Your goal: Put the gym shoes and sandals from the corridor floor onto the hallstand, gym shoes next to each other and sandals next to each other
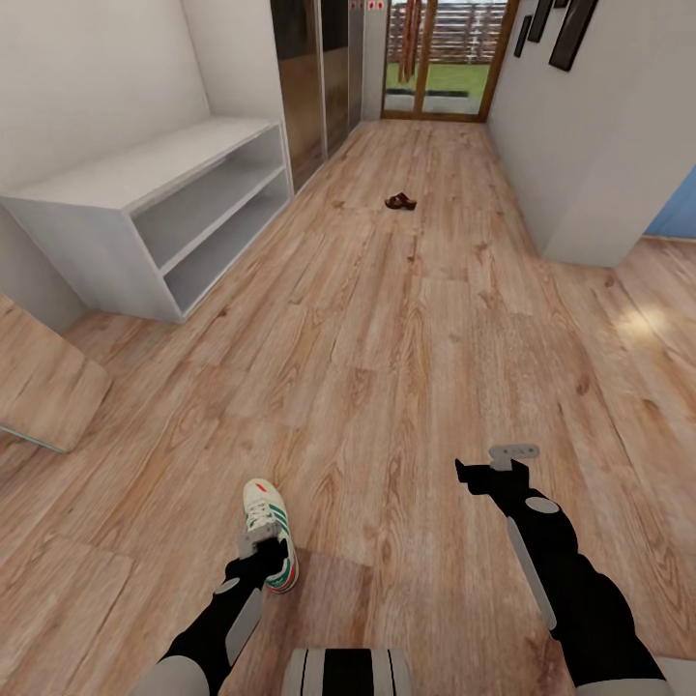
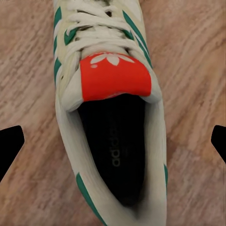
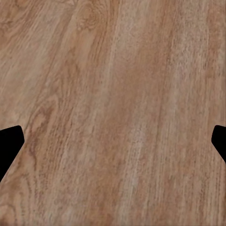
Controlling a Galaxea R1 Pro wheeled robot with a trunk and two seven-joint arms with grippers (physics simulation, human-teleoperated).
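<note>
The left tool (image 1: 259, 559) hovers wide open, holding nothing, over the near gym shoe (image 2: 110, 122) on the corridor floor (image 1: 406, 367), so the pickup is in hand; next it must lower and close around the shoe

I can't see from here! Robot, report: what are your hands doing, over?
Left end effector open, straddling gym shoe on the corridor floor. Right end effector open over bare planks. Brown sandal far ahead. Hallstand front-left. Path clear, over.

We see a cream-white gym shoe (image 1: 268, 529) at lower left with green stripes, white laces and a red-orange tongue. The corridor floor (image 1: 406, 367) is light brown with dark grain. The hallstand (image 1: 145, 208) is pale grey; the sandals (image 1: 400, 202) are dark brown.
</note>
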